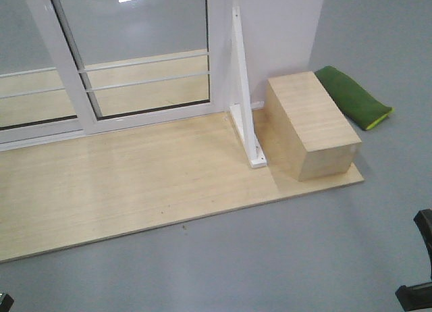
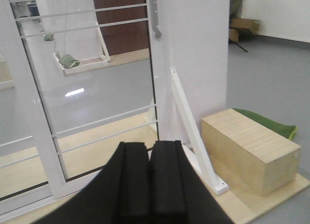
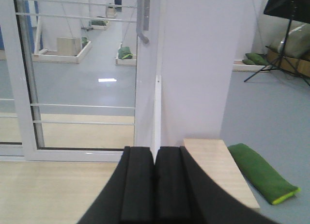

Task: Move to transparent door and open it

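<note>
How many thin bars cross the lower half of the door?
2: the lower bar and the upper bar just over it, low on the door. More cross it by the handle.

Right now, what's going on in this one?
A two-armed mobile robot faces the tall white-framed transparent sliding door, which looks closed against the white wall panel. Its left hand and right hand are both shut, empty and held out in front, touching nothing. The curved grey metal pull handle sits higher up on the door's edge, untouched. To the right, a light wooden box stands on the wooden floor platform, with a green cushion beside it.
</note>
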Motion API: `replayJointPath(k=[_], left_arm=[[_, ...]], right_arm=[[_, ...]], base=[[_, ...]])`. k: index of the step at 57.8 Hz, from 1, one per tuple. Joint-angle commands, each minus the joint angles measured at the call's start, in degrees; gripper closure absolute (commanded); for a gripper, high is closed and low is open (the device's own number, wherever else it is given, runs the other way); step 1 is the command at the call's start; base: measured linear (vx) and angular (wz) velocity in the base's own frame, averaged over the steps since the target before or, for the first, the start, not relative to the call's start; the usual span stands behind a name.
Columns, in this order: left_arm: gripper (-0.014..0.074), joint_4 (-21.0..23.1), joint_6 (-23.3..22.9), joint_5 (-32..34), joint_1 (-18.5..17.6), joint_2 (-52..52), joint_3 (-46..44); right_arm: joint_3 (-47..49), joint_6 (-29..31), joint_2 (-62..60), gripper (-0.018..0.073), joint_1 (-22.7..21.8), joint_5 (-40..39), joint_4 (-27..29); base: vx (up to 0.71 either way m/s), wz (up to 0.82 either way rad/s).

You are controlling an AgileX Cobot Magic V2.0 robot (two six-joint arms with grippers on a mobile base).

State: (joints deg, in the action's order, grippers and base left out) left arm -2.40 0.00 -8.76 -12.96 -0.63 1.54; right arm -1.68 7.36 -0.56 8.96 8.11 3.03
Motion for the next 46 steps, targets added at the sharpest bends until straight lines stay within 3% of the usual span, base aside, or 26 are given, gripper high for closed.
replayJointPath(k=[1, 46], left_arm=[[0.0593, 0.5, -0.6, 4.8, -0.3, -0.2, 1.4], [0.0593, 0.5, -0.6, 4.8, -0.3, -0.2, 1.4]], right_arm=[[-0.8, 0.6, -0.8, 0.0564, -0.2, -4.7, -0.1], [-0.8, 0.6, -0.8, 0.0564, -0.2, -4.7, -0.1]], base=[[0.52, 0.40], [0.48, 0.19]])
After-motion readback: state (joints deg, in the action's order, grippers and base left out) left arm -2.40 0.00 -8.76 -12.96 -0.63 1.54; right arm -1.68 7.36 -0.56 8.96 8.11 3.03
